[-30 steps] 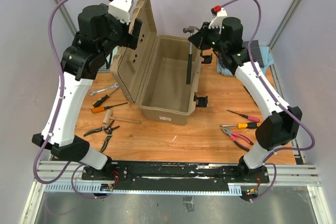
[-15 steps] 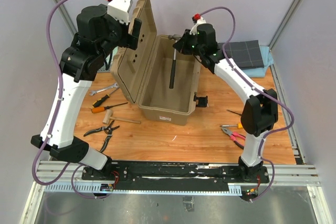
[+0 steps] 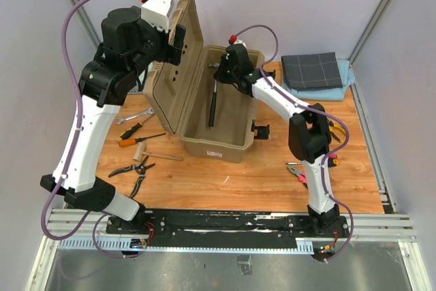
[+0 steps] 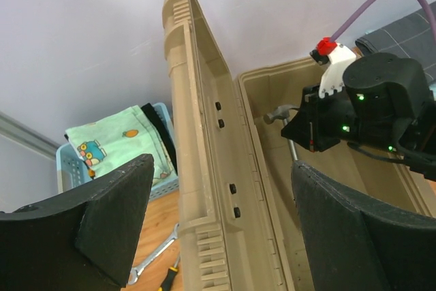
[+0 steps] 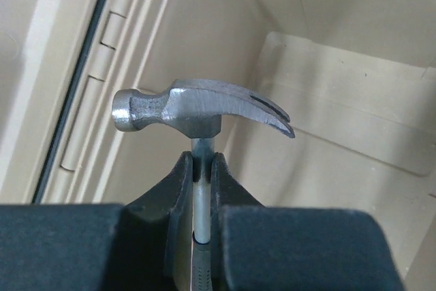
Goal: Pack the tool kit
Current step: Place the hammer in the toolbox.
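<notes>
Now the toolbox (image 3: 212, 146) is sitting open mid-table, its lid (image 3: 178, 73) standing upright between the left gripper's (image 4: 221, 168) spread fingers. The right gripper (image 3: 223, 66) is swinging in from the box's right rim to over its middle, clamped on the hammer (image 5: 197, 110) just under the head, handle hanging inside. So the hammer is nearly packed; screwdrivers (image 3: 139, 133) and pliers (image 3: 129, 170) are waiting outside.

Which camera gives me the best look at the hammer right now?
Right wrist: the hammer head is large and sharp, the right gripper clamped on its neck. Top external shows the dark handle hanging into the toolbox and a little of the head; left wrist catches the head, small.
</notes>
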Tool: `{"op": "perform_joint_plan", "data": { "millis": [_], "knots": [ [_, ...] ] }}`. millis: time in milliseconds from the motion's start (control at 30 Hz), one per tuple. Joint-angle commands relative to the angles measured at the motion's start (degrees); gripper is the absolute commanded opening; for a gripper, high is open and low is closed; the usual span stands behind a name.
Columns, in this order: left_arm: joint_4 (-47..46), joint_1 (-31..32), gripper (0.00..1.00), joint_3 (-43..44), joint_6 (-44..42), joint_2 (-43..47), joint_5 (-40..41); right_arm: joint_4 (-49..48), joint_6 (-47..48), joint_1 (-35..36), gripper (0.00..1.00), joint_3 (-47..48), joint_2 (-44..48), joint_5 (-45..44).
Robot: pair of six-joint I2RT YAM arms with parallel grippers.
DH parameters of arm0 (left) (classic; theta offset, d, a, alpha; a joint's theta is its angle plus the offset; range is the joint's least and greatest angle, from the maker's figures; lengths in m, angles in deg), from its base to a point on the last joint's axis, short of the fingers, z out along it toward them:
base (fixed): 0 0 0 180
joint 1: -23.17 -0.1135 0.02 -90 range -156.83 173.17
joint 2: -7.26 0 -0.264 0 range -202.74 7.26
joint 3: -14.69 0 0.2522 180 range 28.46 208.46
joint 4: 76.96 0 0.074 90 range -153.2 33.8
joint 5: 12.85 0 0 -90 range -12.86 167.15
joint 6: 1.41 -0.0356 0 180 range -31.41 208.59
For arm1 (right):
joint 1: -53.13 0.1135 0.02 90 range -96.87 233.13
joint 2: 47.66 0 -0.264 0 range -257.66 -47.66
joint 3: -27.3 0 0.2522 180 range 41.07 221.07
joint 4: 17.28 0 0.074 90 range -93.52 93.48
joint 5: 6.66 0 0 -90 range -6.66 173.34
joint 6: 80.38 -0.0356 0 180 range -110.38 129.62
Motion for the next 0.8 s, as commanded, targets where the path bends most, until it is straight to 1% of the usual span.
{"op": "perform_joint_plan", "data": {
  "millis": [0, 167, 433, 733, 767],
  "knots": [
    [-1.6, 0.6, 0.86, 1.1, 0.7, -0.5, -0.5, 2.4, -0.7, 1.9, 0.01, 6.5, -2.1, -6.3],
    [-1.7, 0.9, 0.86, 1.4, 1.0, -0.5, -0.5, 7.8, -0.4, 2.3, 0.01, 11.7, -7.0, -8.7],
    [-1.7, 1.1, 0.85, 1.3, 1.1, -0.8, -0.5, 10.3, -0.5, 2.2, 0.01, 12.7, -11.3, -11.9],
    [-1.7, 1.4, 0.85, 1.2, 1.4, -1.5, -0.5, 15.4, 0.3, 2.2, 0.01, 20.3, -17.7, -12.6],
    [-1.7, 1.4, 0.85, 1.1, 1.4, -1.6, -0.5, 15.5, 0.3, 2.1, 0.02, 20.4, -18.2, -12.7]
  ]
}}
